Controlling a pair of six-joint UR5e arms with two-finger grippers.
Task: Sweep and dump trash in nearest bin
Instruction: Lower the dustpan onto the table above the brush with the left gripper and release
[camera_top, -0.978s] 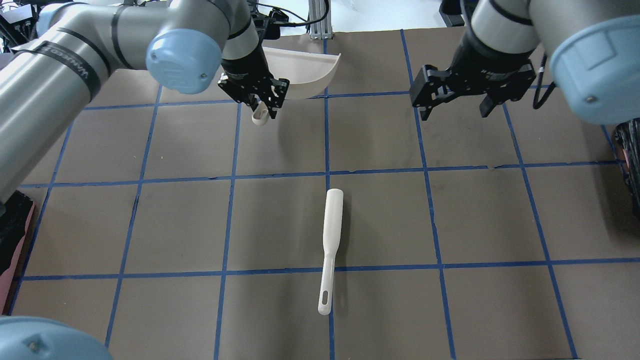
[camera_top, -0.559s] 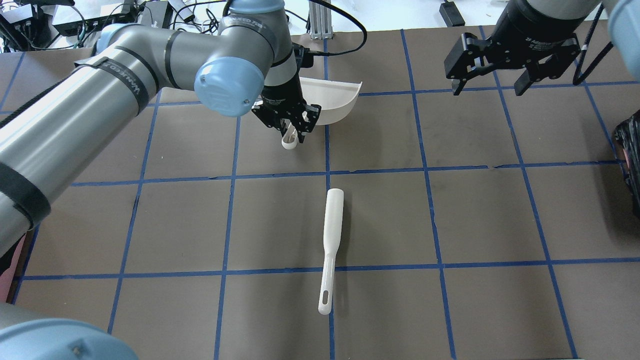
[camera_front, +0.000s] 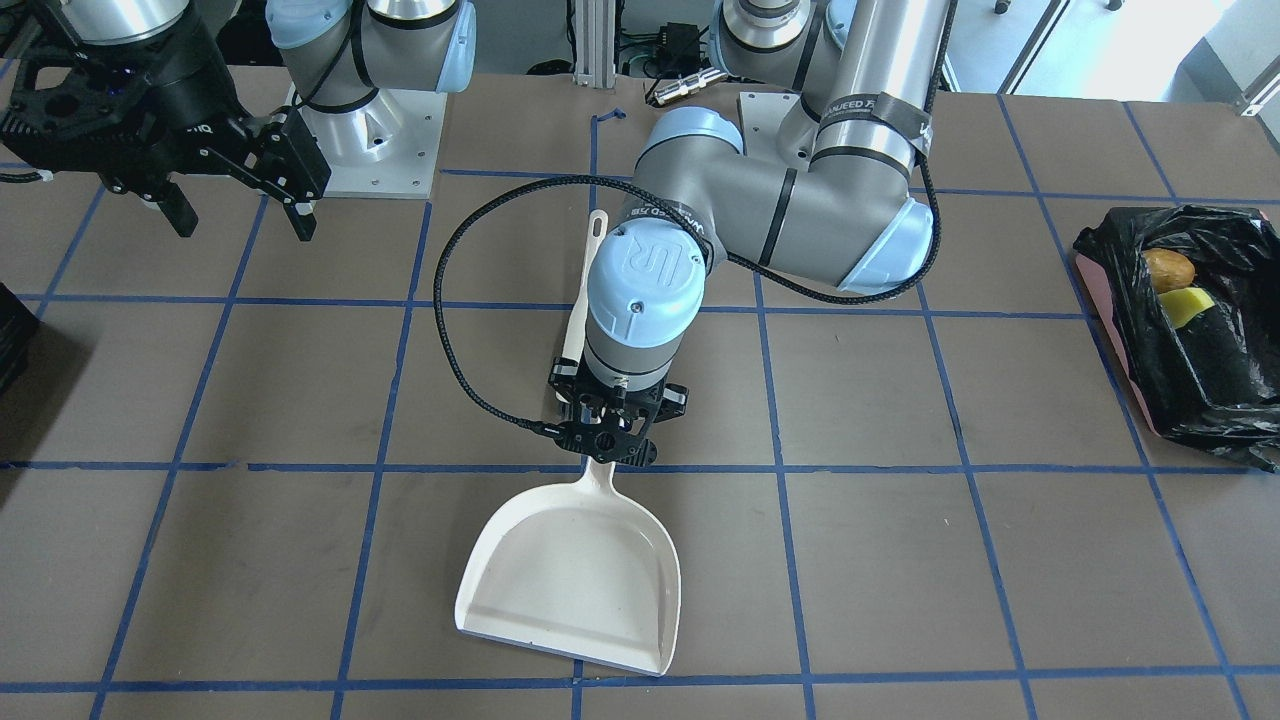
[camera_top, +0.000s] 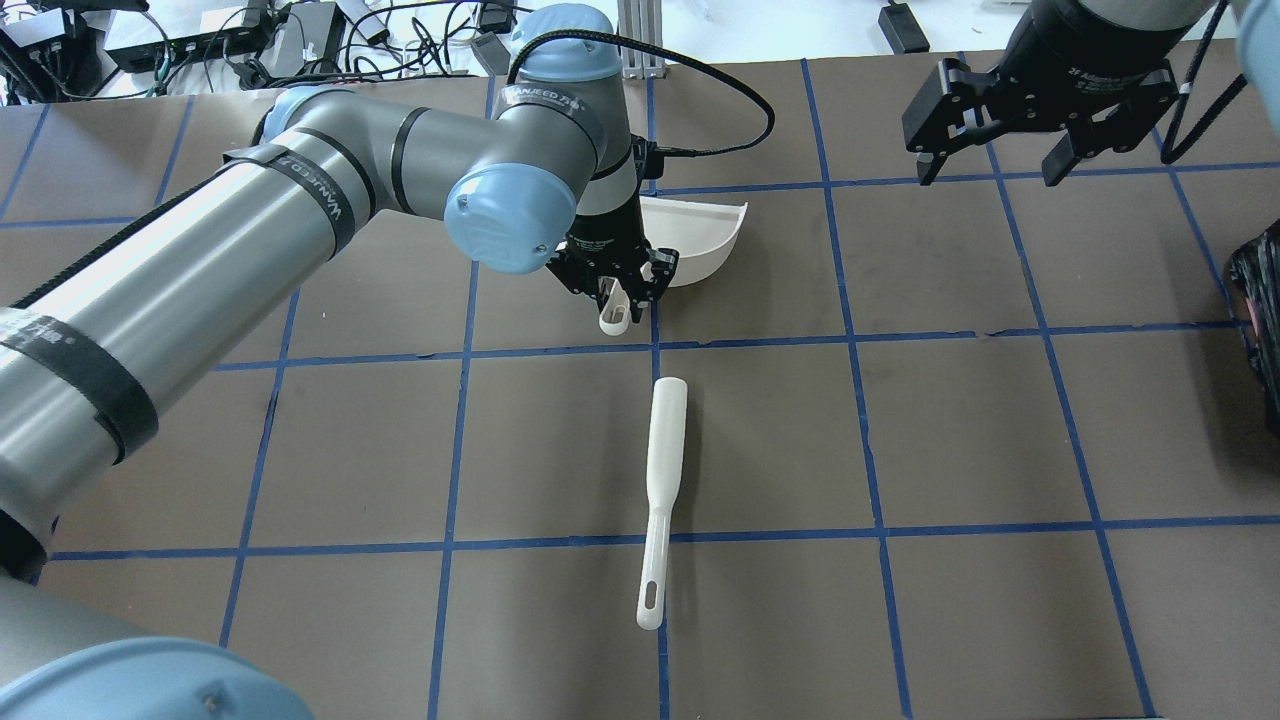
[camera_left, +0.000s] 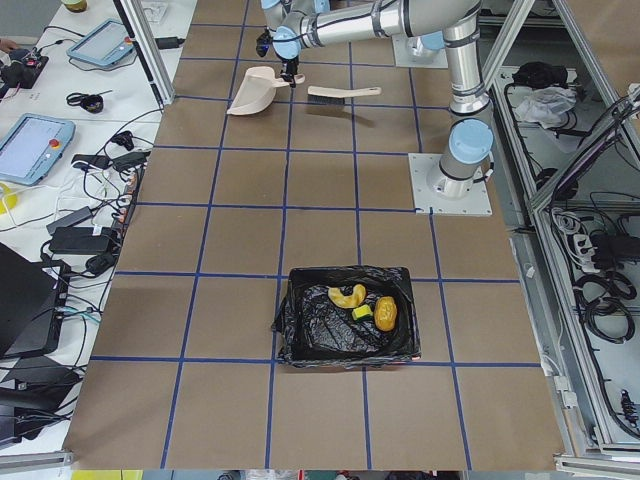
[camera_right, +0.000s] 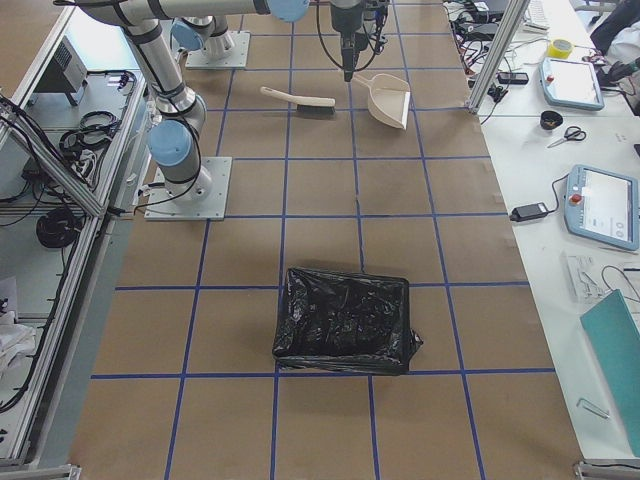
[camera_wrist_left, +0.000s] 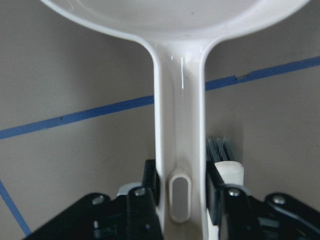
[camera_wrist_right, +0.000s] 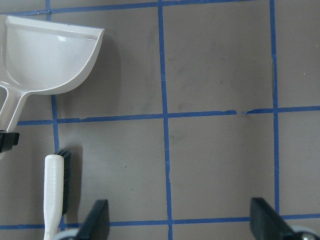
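My left gripper (camera_top: 618, 300) is shut on the handle of the white dustpan (camera_top: 700, 235), whose pan (camera_front: 575, 580) sits low at the table's middle. The wrist view shows the pads (camera_wrist_left: 150, 182) clamping the handle (camera_wrist_left: 180, 125). The pink bin (camera_front: 1095, 290) with its black bag stands at my left end. In it lie the brown lump (camera_left: 386, 312), the yellow-green sponge (camera_left: 361, 313) and the pale crescent (camera_left: 347, 296). My right gripper (camera_top: 988, 170) is open and empty, high at the far right.
A white brush (camera_top: 663, 470) lies on the table just near of the dustpan handle; it also shows in the right wrist view (camera_wrist_right: 54, 195). A second black-bagged container (camera_right: 345, 320) stands at my right end. Blue tape lines grid the brown table (camera_top: 1000, 430).
My left gripper has carried the dustpan to the right and nearer, toward the table's middle. My right gripper has drawn back, farther and to the right, still open.
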